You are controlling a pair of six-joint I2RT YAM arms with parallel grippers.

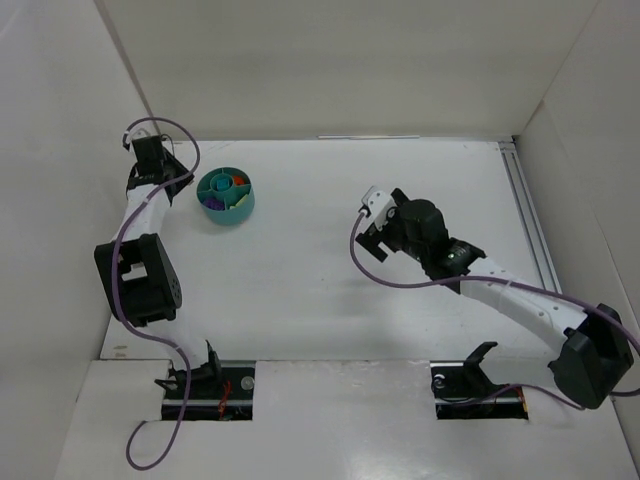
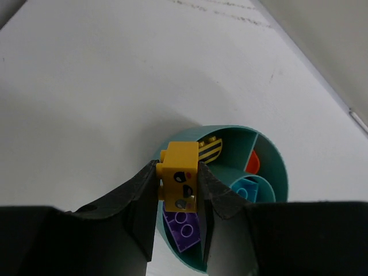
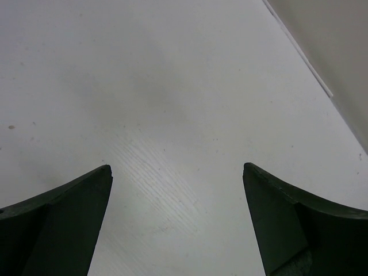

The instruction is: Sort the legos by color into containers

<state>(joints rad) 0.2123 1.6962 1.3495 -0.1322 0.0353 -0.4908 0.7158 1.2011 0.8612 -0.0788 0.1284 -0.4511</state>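
One yellow brick (image 2: 179, 175) sits clamped in the left pincer (image 2: 178, 172), over the rim of the bowl (image 2: 276, 167) at 10 o'clock on the table (image 1: 330, 300). Advice: shift toward 1 o'clock, above the striped yellow piece (image 2: 210, 150), before releasing. Right pincer (image 3: 177, 172) gapes wide, empty.

Black left gripper (image 2: 176, 172) pinches a yellow plastic brick (image 2: 181, 161) between its tips; black right gripper (image 3: 177, 167) (elbow bent) gapes wide.

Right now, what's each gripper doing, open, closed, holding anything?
Left gripper: closed on a yellow lego, by the teal bowl.
Right gripper: open, holding nothing.
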